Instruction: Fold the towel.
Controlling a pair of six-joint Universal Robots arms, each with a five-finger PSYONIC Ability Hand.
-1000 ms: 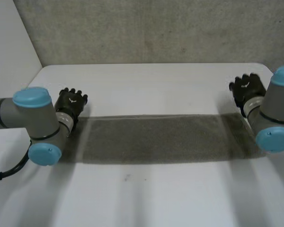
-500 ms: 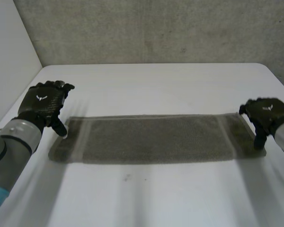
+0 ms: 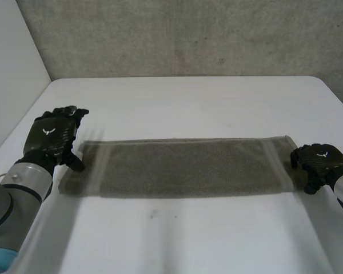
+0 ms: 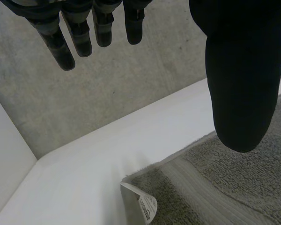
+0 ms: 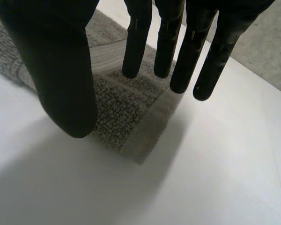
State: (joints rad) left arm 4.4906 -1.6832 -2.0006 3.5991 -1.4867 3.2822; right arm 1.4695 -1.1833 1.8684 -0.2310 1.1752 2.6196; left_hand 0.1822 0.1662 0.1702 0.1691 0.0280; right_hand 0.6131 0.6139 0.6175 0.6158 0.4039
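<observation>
A white table (image 3: 188,103) takes up the lower part of the head view. A rough grey wall (image 3: 188,34) runs across the top of the frame, and a plain white wall (image 3: 11,68) stands in the upper left corner. The grey towel (image 3: 188,168) lies flat as a long strip across the middle of the frame, left to right, with a paler band near each short end.

The left hand (image 3: 51,137) is at middle left, by the towel's far left corner. Its fingers are straight and its thumb is spread, grasping nothing. In the left wrist view a small white label (image 4: 143,206) sticks up at the towel's corner, out in front of the open palm.

The right hand (image 3: 320,162) is at middle right, at the towel's right end. In the right wrist view its straight fingers reach over the towel's corner with the thumb apart, starting to close. Whether the fingertips touch the cloth cannot be told.
</observation>
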